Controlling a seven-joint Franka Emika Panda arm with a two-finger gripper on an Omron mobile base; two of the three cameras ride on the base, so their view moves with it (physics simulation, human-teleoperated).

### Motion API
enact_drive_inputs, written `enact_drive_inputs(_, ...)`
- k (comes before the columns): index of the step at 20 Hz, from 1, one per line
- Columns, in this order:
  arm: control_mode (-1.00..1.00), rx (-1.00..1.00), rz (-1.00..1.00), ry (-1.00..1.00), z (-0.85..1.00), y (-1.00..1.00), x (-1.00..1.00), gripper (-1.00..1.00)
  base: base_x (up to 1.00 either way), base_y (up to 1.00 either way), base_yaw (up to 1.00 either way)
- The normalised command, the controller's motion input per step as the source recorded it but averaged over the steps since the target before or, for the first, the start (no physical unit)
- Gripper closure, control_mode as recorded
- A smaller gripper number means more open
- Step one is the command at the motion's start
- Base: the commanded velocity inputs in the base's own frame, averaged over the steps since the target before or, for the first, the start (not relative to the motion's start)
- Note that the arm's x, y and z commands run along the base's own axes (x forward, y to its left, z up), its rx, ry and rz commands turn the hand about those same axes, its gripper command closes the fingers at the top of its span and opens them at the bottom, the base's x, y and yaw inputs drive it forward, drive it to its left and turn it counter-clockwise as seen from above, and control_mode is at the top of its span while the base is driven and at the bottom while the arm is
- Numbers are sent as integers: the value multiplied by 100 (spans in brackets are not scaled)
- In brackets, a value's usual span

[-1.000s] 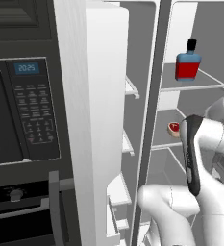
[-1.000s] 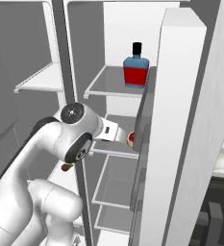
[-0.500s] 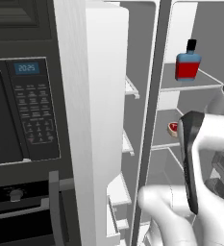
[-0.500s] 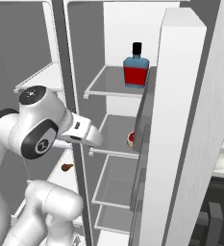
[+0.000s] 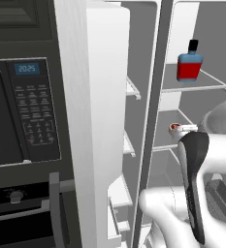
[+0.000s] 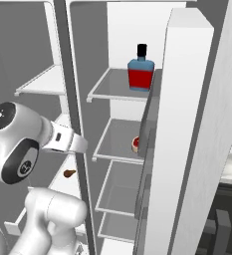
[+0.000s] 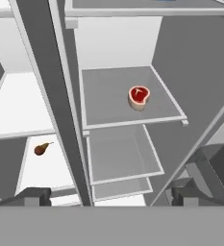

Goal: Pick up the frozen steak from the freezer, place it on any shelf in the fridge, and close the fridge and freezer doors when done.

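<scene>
The steak (image 7: 139, 96) lies alone on a fridge shelf (image 7: 104, 101), right of centre and nearer the front edge than the back, so we judge only the doors remain. Our gripper (image 7: 108, 194) is spread open and holds nothing, in front of the divider (image 7: 51, 96) between the two compartments. The risk we see is the arm clipping that divider or the fridge door (image 6: 187, 129), or pushing the door at a bad angle so that it stays ajar.
</scene>
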Motion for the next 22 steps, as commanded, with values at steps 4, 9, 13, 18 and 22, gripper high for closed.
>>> enact_drive_inputs(4, -100, 0, 0, 0, 0, 0, 0, -100, 0, 0, 0)
enact_drive_inputs(9, 100, 0, 1, 0, 0, -1, -5, -100, 0, -8, 0)
enact_drive_inputs(13, 100, 0, 0, 0, 0, 0, 0, -100, -3, -40, 1)
enact_drive_inputs(18, 100, 0, 0, 0, 0, 0, 0, -100, -15, -19, 9)
enact_drive_inputs(22, 100, 0, 0, 0, 0, 0, 0, -100, -58, -11, 9)
